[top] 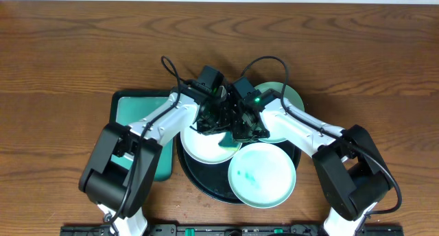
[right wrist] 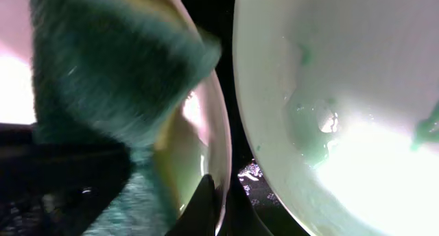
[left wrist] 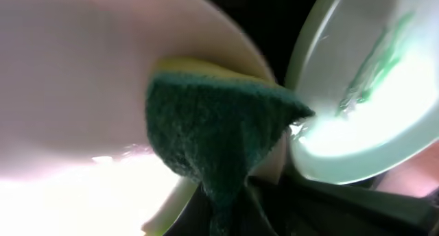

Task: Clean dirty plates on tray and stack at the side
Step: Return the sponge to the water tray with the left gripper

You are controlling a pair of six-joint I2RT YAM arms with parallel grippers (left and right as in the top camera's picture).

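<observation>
The black tray sat on the bench, and everything else lay on it or next to it. Three plates were on the tray. The white plate lay over the tray's left part. A smeared mint plate lay on the tray's near side and overhung its rim. A second mint plate sat at the tray's far right edge, largely hidden by the right arm. Green smears showed on the smeared mint plate's face, and the wrist views showed more green streaks and a pooled blot on a mint plate.

A teal rectangular tray sat touching or just beside the black tray's left edge, partly under the left arm.

Both tools met above the tray's far middle. The left tool was clamped on a sponge, green scouring side out with a yellow layer behind, pressed against the white plate's inner face. The right tool was closed down, a dark finger lying on the white plate's rim, apparently pinching it.

The bench was dark brown wood with the grain running side to side. Only a pale strip of the room beyond it was visible.
</observation>
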